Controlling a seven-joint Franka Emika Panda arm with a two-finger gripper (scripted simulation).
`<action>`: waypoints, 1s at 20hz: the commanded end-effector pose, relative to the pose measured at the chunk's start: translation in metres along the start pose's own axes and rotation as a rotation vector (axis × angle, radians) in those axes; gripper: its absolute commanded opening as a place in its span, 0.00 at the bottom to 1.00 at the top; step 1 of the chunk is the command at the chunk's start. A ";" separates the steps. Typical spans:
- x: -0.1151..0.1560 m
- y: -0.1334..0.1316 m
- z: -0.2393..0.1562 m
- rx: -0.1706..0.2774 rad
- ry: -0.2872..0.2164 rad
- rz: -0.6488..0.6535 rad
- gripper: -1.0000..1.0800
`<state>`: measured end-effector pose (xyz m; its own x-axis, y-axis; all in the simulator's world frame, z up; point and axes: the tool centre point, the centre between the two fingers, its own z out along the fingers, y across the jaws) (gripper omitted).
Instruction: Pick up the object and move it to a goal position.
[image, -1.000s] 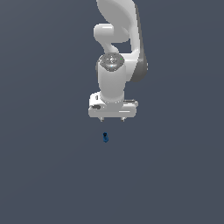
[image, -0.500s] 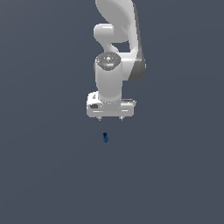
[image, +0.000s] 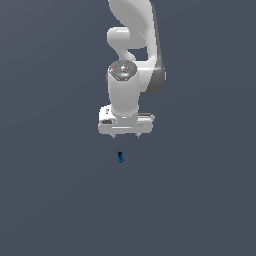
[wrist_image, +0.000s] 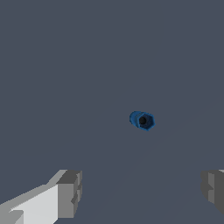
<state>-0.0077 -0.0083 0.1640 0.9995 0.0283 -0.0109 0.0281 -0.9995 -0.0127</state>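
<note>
Exterior view: arm vertical, claw (fingers apart) above object, not touching.

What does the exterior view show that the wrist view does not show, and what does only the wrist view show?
Only the exterior view shows the white arm and how the gripper stands relative to the object: the small blue object lies just below the fingertips in that picture, apart from them.

Only the wrist view shows the object's end close up: a six-sided blue end with a dark hole. It also shows the two grey fingertips set wide apart with nothing between them.

Both show the same blue object, untouched on the plain grey floor, and the open gripper.
</note>
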 end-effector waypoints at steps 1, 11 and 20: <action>0.001 0.001 0.002 -0.001 0.000 -0.016 0.96; 0.013 0.011 0.025 -0.010 0.002 -0.170 0.96; 0.026 0.023 0.055 -0.015 0.005 -0.365 0.96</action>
<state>0.0167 -0.0286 0.1129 0.9347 0.3554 -0.0045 0.3554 -0.9347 -0.0011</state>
